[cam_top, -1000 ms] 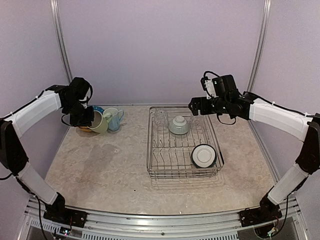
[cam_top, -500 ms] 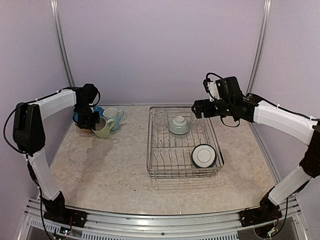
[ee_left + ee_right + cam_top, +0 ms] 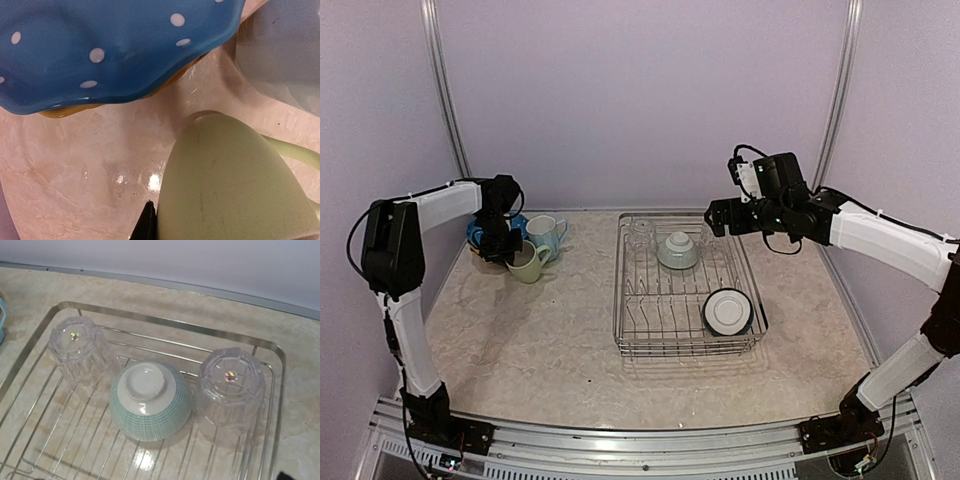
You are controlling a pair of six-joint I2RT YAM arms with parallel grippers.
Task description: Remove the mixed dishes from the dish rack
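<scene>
The silver wire dish rack (image 3: 665,330) sits mid-table. It holds an upside-down green-checked white bowl (image 3: 677,250), a dark-rimmed white plate (image 3: 727,311) at its near right, and two upturned clear glasses (image 3: 80,347) (image 3: 230,385). My right gripper (image 3: 713,216) hovers open over the rack's far end, above the checked bowl (image 3: 150,400). My left gripper (image 3: 506,243) is shut on the rim of the pale green mug (image 3: 528,262) at the table. One finger (image 3: 148,225) presses its outer wall (image 3: 235,185). The blue white-dotted plate (image 3: 110,45) lies on an orange plate (image 3: 65,111) right behind.
The light blue mug (image 3: 548,235) stands just right of the green mug, close to the back wall. The rack's rim (image 3: 165,322) and upright dividers (image 3: 655,290) surround the dishes. Metal frame posts stand at both back corners.
My left gripper has lowered the pale green mug down and slightly right, beside the blue plate and the light blue mug. My right gripper has shifted slightly right and held over the rack.
</scene>
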